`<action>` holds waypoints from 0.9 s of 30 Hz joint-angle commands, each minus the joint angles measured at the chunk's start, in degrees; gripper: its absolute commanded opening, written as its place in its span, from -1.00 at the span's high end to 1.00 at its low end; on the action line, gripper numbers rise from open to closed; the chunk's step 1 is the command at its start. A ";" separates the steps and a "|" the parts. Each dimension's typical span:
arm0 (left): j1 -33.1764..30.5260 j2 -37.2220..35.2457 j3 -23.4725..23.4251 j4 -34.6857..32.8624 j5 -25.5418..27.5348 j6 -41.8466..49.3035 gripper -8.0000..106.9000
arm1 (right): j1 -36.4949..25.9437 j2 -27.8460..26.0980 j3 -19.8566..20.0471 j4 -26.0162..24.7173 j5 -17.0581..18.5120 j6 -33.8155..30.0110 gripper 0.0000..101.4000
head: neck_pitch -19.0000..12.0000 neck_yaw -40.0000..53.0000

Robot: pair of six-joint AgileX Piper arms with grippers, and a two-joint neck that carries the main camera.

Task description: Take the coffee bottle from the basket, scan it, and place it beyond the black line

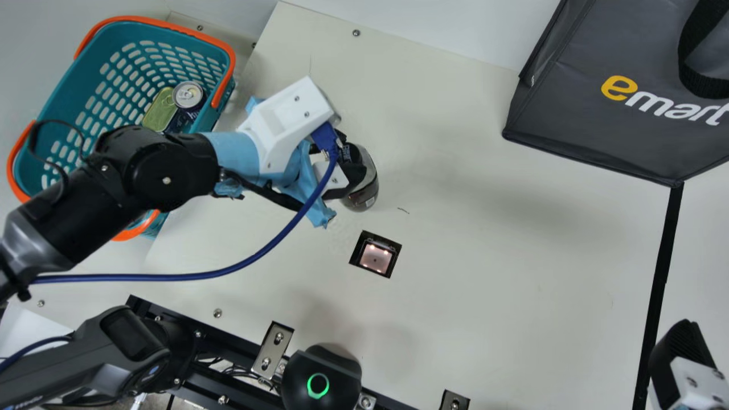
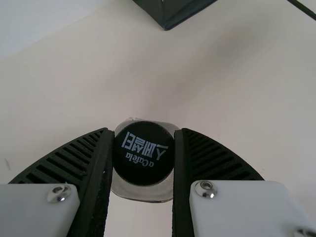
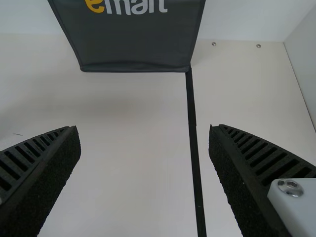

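Grasping the coffee bottle by its cap with the left hand. Best carried low to the scanner, robotward of the hand, then turned slowly for reading.

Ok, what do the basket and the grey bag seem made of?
The basket looks like smooth moulded plastic, going by its evenly slotted walls. The grey bag seems matte fabric, perhaps coated, judging by its folded side and bound edges.

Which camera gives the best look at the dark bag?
The main view: it shows most of the bag, including a strap handle. The right wrist view shows its lower front, lettering cut off; the left wrist view shows a bottom corner.
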 commanded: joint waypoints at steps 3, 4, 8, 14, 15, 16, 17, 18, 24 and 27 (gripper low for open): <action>-0.43 0.38 0.53 0.35 -0.46 -0.32 0.68 | 0.00 0.00 0.00 0.00 0.00 0.00 -0.79 | -1.57 0.14; -0.55 0.50 0.64 0.44 -0.59 -0.41 0.68 | 0.00 0.00 0.00 0.00 0.00 0.00 -0.79 | -1.57 0.14; -0.98 0.83 0.92 0.71 -0.97 -0.41 0.68 | 0.00 0.00 0.00 0.00 0.00 0.00 -0.79 | -1.57 0.14; -1.64 1.17 1.49 1.10 -1.78 -0.26 0.68 | 0.00 0.00 0.00 0.00 0.00 0.00 -0.79 | -1.57 0.14; -1.76 1.23 1.60 1.07 -1.92 -0.17 0.68 | 0.00 0.00 0.00 0.00 0.00 0.00 -0.79 | -1.57 0.14; -1.88 1.26 1.72 1.07 -2.05 -0.05 0.68 | 0.00 0.00 0.00 0.00 0.00 0.00 -0.79 | -1.57 0.14; -1.97 1.32 1.86 1.02 -2.22 0.11 0.68 | 0.00 0.00 0.00 0.00 0.00 0.00 -0.79 | -1.57 0.14; -2.09 1.37 1.98 1.00 -2.36 0.22 0.68 | 0.00 0.00 0.00 0.00 0.00 0.00 -0.79 | -1.57 0.14; -2.54 1.55 2.80 0.77 -3.19 0.93 0.68 | 0.00 0.00 0.00 0.00 0.00 0.00 -0.79 | -1.57 0.14; -2.75 1.56 3.33 0.77 -3.78 1.04 0.56 | 0.00 0.00 0.00 0.00 0.00 0.00 -0.79 | -1.57 0.14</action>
